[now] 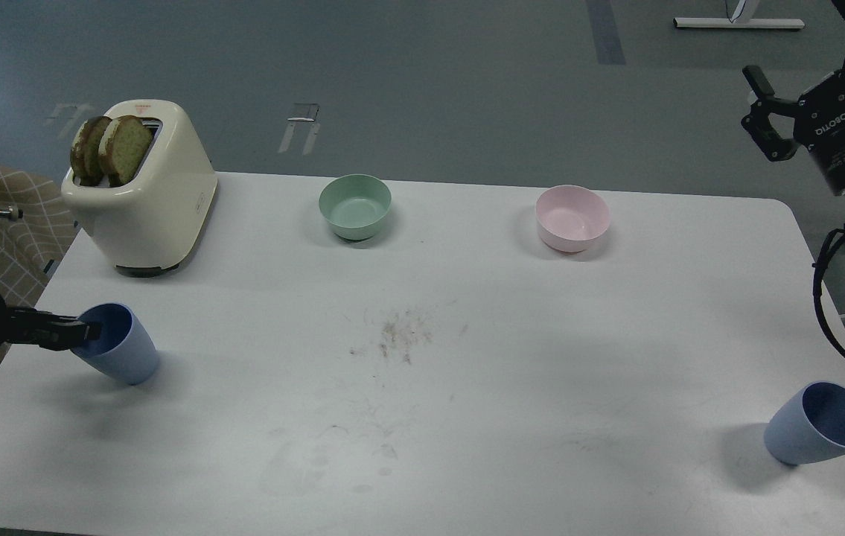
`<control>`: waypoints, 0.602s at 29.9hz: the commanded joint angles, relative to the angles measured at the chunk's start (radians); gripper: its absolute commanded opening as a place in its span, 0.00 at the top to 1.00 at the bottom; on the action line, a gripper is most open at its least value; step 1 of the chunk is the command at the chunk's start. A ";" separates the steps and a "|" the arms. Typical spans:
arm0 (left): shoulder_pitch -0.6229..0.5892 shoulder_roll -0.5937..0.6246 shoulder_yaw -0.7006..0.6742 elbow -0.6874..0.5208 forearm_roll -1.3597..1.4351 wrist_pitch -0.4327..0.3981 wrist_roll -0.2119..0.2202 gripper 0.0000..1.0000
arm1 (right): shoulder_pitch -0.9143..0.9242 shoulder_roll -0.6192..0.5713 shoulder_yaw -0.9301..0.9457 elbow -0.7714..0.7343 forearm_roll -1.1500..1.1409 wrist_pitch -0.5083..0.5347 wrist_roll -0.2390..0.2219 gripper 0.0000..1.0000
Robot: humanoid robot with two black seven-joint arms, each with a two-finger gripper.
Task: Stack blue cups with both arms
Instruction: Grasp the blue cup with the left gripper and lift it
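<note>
Periwinkle-blue, matte and handleless, the left blue cup (118, 344) sits upright at the white table's (422, 417) left edge, the left gripper (78, 333) clamped on its rim, one finger inside. The right blue cup (822, 423) stands alone near the front right corner. Above it the right gripper (761, 112) hangs over grey floor, fingers apart. Scuff marks (400, 339) smudge the tabletop's middle.
</note>
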 commanded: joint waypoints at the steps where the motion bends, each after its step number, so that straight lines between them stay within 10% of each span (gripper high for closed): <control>1: -0.002 0.001 0.000 -0.001 0.001 0.001 0.000 1.00 | -0.002 0.000 0.000 0.001 0.001 0.000 0.000 0.00; 18: -0.231 0.057 -0.020 -0.394 0.064 -0.026 0.000 1.00 | 0.096 -0.003 0.005 0.015 -0.031 0.000 -0.002 0.00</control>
